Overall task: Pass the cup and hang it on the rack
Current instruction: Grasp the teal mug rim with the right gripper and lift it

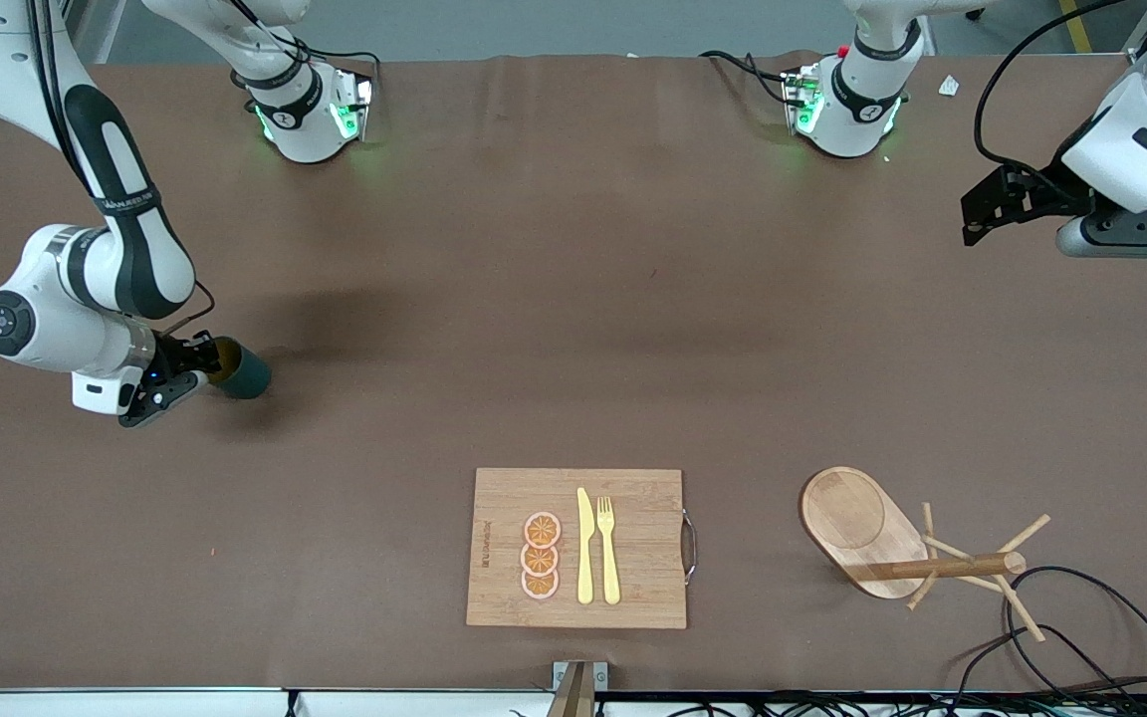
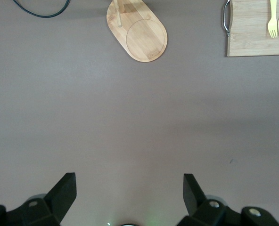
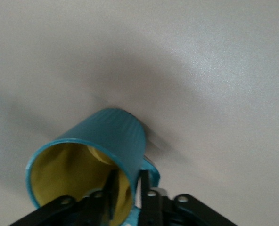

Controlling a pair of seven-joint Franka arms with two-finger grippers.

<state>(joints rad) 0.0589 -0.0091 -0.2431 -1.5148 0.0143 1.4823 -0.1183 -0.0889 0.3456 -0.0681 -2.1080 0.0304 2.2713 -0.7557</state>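
The right claw (image 3: 127, 190) is closing on the upright cup's (image 3: 109, 136) rim.

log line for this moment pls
right gripper: closing on cup wall, cup upright | left gripper: open, waiting over bare table | rack: empty, near board

Stood cup (image 1: 240, 370) upright toward right arm's end of surface (image 1: 573, 299); stood rack (image 1: 907, 543) beside cutting board (image 1: 633, 548) toward left arm's end, both nearer front camera.

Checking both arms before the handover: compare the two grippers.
The right gripper is closing on the rim of the ribbed teal cup, one finger inside; the left gripper stands wide open, holding nothing. The right is low at its end of the table; the left waits high. Both have black fingers.
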